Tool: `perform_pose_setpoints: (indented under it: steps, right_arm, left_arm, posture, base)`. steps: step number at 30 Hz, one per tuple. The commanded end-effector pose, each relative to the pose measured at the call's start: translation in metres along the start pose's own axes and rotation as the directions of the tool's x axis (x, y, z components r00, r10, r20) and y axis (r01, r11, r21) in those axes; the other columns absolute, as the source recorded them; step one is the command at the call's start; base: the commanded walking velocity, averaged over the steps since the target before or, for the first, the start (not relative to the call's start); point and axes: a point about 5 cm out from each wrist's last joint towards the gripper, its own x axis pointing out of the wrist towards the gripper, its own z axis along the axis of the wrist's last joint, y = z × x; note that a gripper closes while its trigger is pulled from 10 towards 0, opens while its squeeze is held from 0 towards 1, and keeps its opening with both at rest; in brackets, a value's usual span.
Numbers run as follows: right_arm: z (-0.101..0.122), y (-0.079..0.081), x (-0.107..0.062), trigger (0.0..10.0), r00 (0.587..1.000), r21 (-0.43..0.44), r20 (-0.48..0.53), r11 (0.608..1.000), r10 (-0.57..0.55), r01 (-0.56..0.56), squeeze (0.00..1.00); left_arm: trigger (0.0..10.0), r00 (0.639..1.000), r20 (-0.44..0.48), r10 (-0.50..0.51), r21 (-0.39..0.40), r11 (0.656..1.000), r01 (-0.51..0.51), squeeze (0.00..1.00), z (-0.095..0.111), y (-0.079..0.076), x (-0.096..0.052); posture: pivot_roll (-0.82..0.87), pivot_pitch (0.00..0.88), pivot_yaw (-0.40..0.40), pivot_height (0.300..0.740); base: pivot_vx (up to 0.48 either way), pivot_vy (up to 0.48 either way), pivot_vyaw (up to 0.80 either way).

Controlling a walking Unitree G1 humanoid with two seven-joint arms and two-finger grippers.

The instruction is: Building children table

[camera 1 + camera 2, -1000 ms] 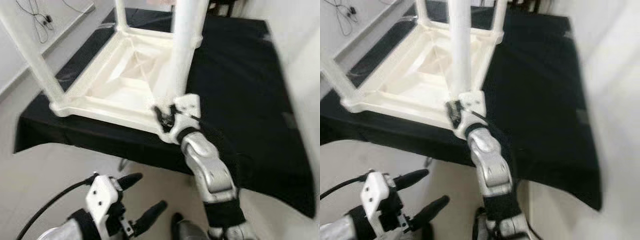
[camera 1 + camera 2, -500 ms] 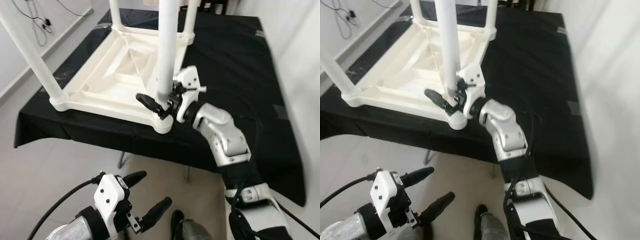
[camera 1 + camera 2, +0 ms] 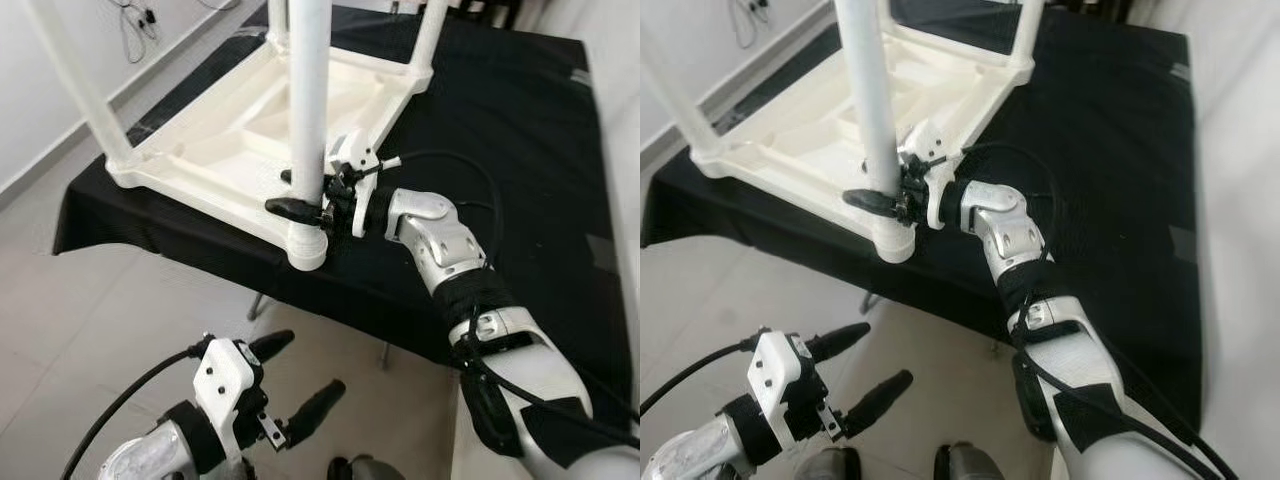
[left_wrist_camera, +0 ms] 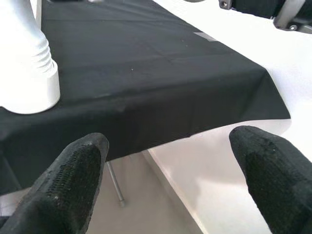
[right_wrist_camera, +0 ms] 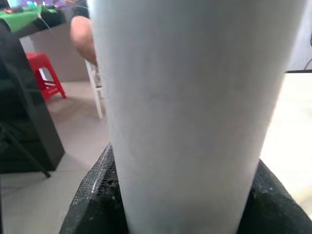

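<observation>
One white plastic children's table lies upside down on a black cloth that covers a larger table, its near corner close to the cloth's front edge; four white legs can be counted rising from its corners, all of them cut off by the edges of the head views; no brand, label or writing can be read on any of these things.

The right gripper reaches in from the right at the base of the near leg, just above the ribbed socket where that leg meets the tabletop corner; its two black fingers are closed around the leg, one on each side, and the right wrist view has the white tube pressed between the dark pads.

The left gripper hangs low over the pale tiled floor in front of the cloth's edge, well apart from the table; its two fingers stand wide apart with nothing between them, and its wrist view looks toward the socket and the drape of the cloth.

One red stool stands on the floor far behind the leg in the right wrist view; a tangle of thin dark cables lies on the white surface at the far left.
</observation>
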Motion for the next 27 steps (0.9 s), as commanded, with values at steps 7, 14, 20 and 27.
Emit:
perform_pose_setpoints:
  steps: [7, 14, 20, 27]
  right_arm:
    - [-0.027, -0.016, -0.013, 0.0, 0.953, -0.003, -0.143, 0.963, -0.267, 0.269, 0.0]
    - [-0.071, 0.017, -0.047, 0.0, 0.595, -0.024, -0.312, 0.632, -0.741, 0.775, 0.0]
    - [-0.07, 0.033, -0.037, 0.0, 0.547, -0.028, -0.268, 0.574, -0.793, 0.818, 0.0]
    - [-0.064, 0.032, -0.017, 10.0, 0.553, 0.033, -0.266, 0.565, -0.79, 0.824, 0.67]
  left_arm:
    - [10.0, 1.0, -0.014, 0.021, -0.013, 1.0, -0.022, 0.0, -0.008, 0.001, 0.0]
    - [10.0, 0.999, -0.011, 0.049, -0.005, 0.999, -0.049, 0.0, -0.007, 0.006, -0.002]
    - [10.0, 0.996, -0.014, 0.086, 0.03, 0.996, -0.086, 0.0, -0.01, 0.018, 0.002]
    - [10.0, 0.985, -0.005, 0.172, 0.064, 0.983, -0.171, 0.0, -0.014, 0.032, 0.007]
  posture:
    - [0.01, 0.154, -0.086, 0.74]
    - [0.0, 0.166, -0.071, 0.74]
    - [-0.01, 0.125, -0.053, 0.74]
    - [0.0, 0.077, -0.06, 0.74]
  base:
    - [0.0, 0.0, 0.0]
    - [0.0, 0.0, 0.0]
    - [0.0, 0.0, 0.0]
    - [0.0, 0.0, 0.0]
